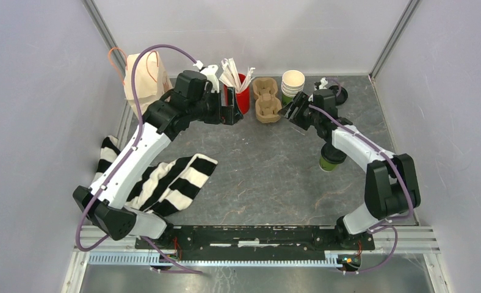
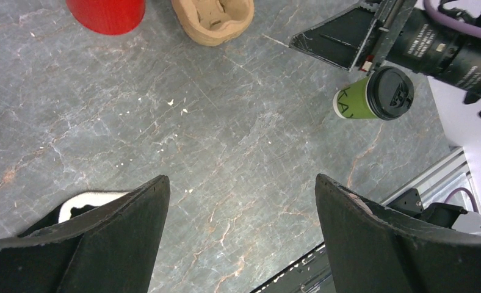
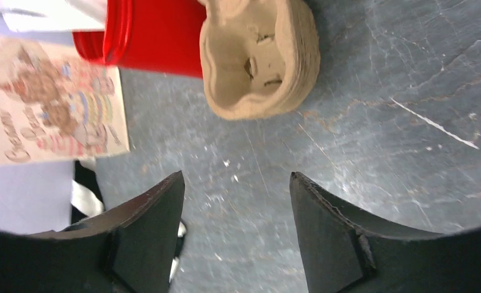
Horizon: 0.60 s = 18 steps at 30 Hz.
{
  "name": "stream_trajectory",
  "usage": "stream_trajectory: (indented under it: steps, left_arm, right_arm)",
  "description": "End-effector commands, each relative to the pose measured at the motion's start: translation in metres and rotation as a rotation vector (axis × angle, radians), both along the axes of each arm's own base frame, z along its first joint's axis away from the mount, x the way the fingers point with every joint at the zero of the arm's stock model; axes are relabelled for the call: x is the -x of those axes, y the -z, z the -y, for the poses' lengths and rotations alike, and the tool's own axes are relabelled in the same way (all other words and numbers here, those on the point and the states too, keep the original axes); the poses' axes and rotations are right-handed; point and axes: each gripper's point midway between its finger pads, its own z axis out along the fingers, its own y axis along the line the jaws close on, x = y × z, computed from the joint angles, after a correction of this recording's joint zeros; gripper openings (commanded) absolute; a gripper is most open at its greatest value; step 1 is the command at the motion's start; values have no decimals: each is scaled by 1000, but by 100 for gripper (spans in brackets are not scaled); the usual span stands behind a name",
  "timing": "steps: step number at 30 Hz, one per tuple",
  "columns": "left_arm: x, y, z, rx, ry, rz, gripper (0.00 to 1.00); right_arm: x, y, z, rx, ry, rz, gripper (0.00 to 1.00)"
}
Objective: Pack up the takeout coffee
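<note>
The takeout coffee (image 1: 329,162) is a green cup with a black lid, standing on the table at the right and partly covered by my right forearm. In the left wrist view the takeout coffee (image 2: 375,94) stands upright just beneath the right arm. My right gripper (image 1: 289,112) is well behind it, beside the brown pulp cup carrier (image 1: 264,99). Its jaws (image 3: 236,177) are open over bare table, with the carrier (image 3: 262,58) a little ahead. My left gripper (image 1: 231,115) hovers by the red cup, open (image 2: 241,180) and holding nothing.
A red cup (image 1: 243,91) holding white wrapped sticks stands left of the carrier. A printed paper bag (image 1: 143,76) is at the back left, and a stack of lidless cups (image 1: 292,84) and a lone black lid (image 1: 339,93) at the back right. A striped cloth (image 1: 171,183) lies front left.
</note>
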Motion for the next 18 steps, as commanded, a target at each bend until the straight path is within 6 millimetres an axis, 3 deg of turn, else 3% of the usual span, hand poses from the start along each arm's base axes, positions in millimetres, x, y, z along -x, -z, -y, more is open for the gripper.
stream_trajectory:
  steps: [1,6,18]
  left_arm:
    - [8,-12,-7,2,27,50,94]
    - [16,-6,-16,-18,20,57,95]
    - [9,1,-30,-113,4,84,95]
  right_arm:
    - [-37,-16,-1,-187,176,46,68]
    - [-46,0,-2,-181,242,-14,59]
    - [-57,29,-11,-142,282,-93,53]
